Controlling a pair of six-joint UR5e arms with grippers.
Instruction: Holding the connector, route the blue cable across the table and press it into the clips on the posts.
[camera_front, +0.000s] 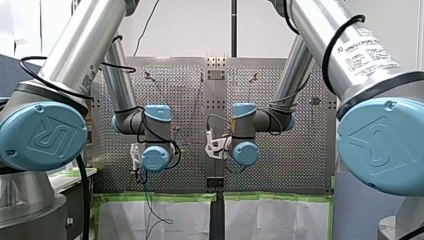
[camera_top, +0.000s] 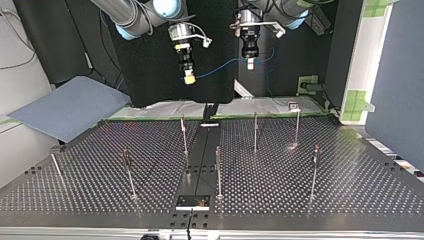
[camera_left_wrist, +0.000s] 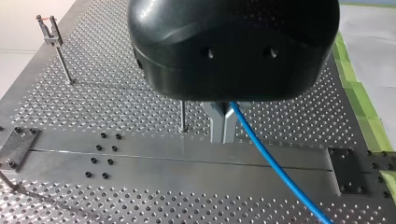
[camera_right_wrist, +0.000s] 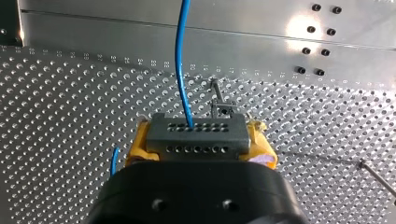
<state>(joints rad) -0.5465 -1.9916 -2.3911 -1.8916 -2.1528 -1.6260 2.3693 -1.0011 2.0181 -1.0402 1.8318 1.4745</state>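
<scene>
**Blue cable (camera_left_wrist: 275, 163) held clear above the table (camera_top: 350, 175)**

My right gripper (camera_top: 189, 78) pinches the grey connector (camera_right_wrist: 196, 135) between its yellow pads (camera_right_wrist: 137, 144). The cable leaves the connector's upper row of holes. My left gripper (camera_top: 250, 64) has its metal fingers (camera_left_wrist: 217, 123) pressed together on the cable. In the top view the cable spans the 2 grippers, well above the thin posts (camera_top: 218, 170).

My left gripper (camera_top: 249, 63) and right gripper (camera_top: 189, 78) hang raised, both closed.
</scene>
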